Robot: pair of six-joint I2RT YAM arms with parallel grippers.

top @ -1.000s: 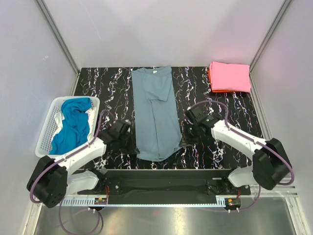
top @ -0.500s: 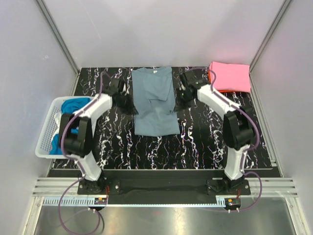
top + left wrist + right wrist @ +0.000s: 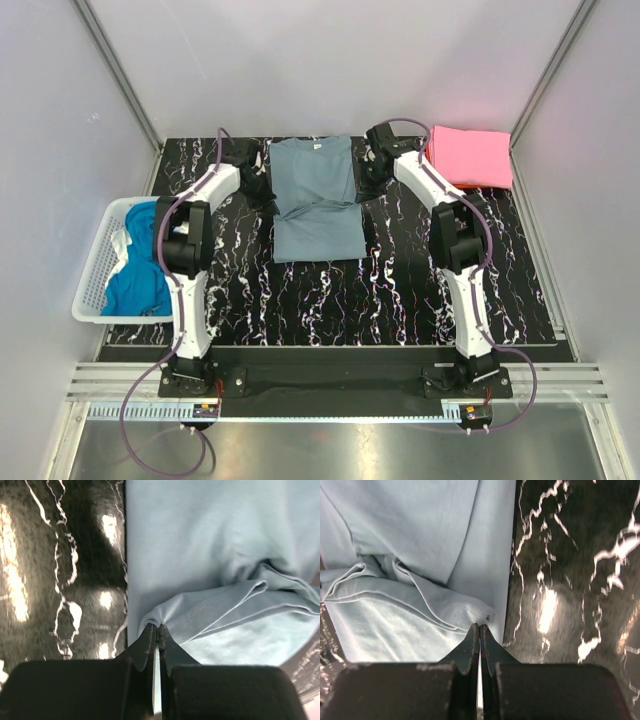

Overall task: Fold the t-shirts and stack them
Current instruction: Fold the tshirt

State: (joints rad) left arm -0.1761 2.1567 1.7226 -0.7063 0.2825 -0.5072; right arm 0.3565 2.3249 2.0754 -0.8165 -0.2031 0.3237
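A black table [image 3: 400, 290] with white marbling. A grey-blue shirt [image 3: 315, 200] lies partly folded at the far middle, a folded pink shirt [image 3: 472, 157] in the far right corner, a white basket [image 3: 95, 278] at the left edge.

Both reaching far forward, my left arm [image 3: 215, 188] and right arm [image 3: 425, 180] roughly mirrored. Left gripper [image 3: 157, 630] and right gripper [image 3: 479, 629] clamped on opposite side edges of the grey-blue shirt [image 3: 315, 190], jaws near-touching. Wrists look angled inward, hard to confirm.
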